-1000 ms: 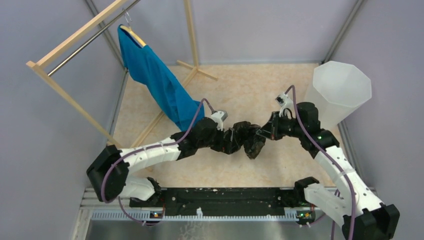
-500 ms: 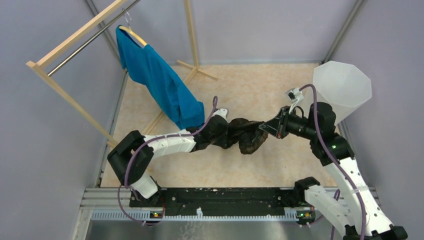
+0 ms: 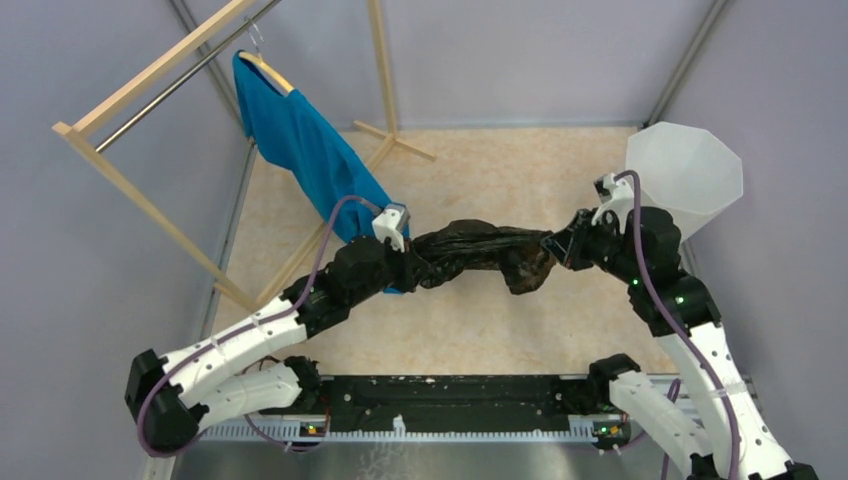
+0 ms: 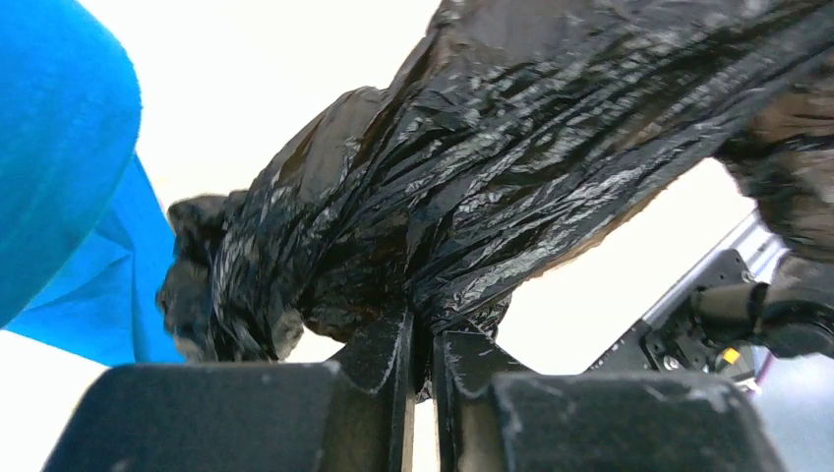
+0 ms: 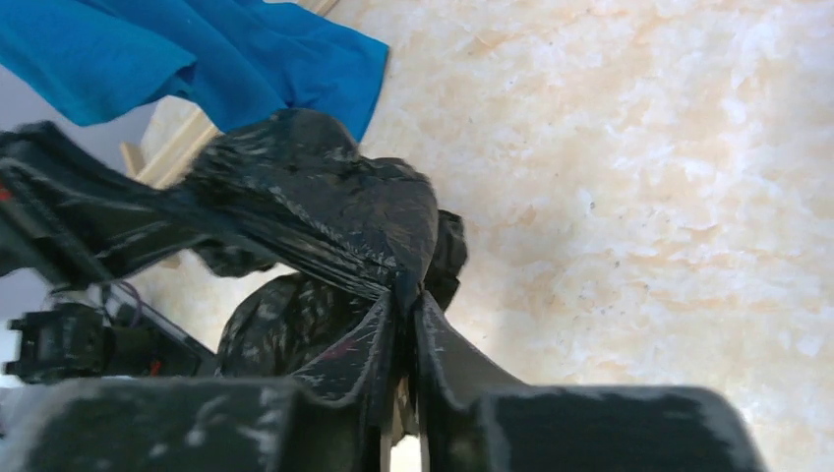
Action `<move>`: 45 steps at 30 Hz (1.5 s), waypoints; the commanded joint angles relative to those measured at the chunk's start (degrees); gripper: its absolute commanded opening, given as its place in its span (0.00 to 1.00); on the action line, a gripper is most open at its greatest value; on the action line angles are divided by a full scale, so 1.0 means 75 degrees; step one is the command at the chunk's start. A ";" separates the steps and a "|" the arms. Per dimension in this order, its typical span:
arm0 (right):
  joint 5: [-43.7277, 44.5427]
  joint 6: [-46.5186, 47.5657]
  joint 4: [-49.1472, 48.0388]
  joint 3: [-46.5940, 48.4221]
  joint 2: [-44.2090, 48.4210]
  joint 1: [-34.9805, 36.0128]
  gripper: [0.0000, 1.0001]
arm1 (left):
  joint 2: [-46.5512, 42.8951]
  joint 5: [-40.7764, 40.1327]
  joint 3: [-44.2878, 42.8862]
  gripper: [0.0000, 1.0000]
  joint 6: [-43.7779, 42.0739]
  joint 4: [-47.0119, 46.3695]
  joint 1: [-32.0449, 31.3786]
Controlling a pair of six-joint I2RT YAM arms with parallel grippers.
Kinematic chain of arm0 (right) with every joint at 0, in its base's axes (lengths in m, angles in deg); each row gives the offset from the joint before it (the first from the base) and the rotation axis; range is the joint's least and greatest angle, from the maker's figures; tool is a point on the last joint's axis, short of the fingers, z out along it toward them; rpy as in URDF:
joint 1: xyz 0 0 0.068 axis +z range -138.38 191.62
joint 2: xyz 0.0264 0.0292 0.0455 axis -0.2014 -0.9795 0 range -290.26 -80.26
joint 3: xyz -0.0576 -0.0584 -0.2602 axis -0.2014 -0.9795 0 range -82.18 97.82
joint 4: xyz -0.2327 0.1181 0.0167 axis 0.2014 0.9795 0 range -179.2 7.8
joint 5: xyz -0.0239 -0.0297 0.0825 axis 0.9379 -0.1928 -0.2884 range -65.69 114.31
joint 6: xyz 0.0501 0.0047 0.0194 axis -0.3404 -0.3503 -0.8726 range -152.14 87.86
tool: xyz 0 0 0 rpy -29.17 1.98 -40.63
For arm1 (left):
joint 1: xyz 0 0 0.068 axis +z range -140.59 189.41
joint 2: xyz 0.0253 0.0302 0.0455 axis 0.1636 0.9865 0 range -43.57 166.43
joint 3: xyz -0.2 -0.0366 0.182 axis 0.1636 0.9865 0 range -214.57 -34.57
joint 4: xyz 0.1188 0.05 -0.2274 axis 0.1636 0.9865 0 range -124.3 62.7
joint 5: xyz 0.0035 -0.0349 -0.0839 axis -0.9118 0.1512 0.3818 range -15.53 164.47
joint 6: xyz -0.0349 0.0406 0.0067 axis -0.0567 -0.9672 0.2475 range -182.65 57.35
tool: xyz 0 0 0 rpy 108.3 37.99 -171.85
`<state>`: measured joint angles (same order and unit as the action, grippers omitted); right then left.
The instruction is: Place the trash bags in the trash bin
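Observation:
A crinkled black trash bag [image 3: 480,252] hangs stretched between my two grippers above the floor. My left gripper [image 3: 412,262] is shut on its left end, and the film [image 4: 472,167] bunches over the pinching jaws [image 4: 421,329]. My right gripper [image 3: 556,246] is shut on the bag's right end [image 5: 325,211], with a fold pinched at the fingertips [image 5: 403,295]. A lump of the bag sags just left of the right gripper. The frosted-white trash bin [image 3: 683,185] stands at the far right, just behind the right arm.
A blue T-shirt [image 3: 305,150] hangs from a wooden clothes rack [image 3: 150,95] at the back left, its lower edge close to my left wrist. Purple-grey walls enclose the beige floor [image 3: 480,170]. The arms' black base rail [image 3: 440,395] lies along the near edge.
The left gripper has closed on the bag's left end. Both arms lifted the bag and moved apart. The bag now hangs more stretched out.

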<state>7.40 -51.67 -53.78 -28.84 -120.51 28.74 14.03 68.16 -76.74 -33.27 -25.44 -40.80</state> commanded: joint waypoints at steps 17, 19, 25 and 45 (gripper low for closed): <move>-0.0650 -0.0394 -0.1853 -0.1820 -0.0736 0.0377 0.70 | -0.0906 0.1284 -0.0269 0.10 0.0580 0.0630 0.0016; -0.0388 -0.0588 -0.2362 -0.2118 -0.0674 0.0377 0.66 | -0.0884 0.1299 -0.0310 0.12 0.0572 0.0703 0.0016; -0.0032 -0.0809 -0.2791 -0.1708 -0.0448 0.0378 0.13 | -0.0598 0.0596 -0.0649 0.36 0.0307 0.1743 0.0016; -0.0970 -0.0830 -0.1629 -0.1315 -0.0189 0.0377 0.00 | -0.0167 0.2080 0.0989 0.76 0.1288 -0.0320 -0.0070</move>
<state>1.65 -57.35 -65.52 -40.18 -121.95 31.10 11.34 80.45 -72.81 -26.49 -18.99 -40.89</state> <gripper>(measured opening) 0.005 0.733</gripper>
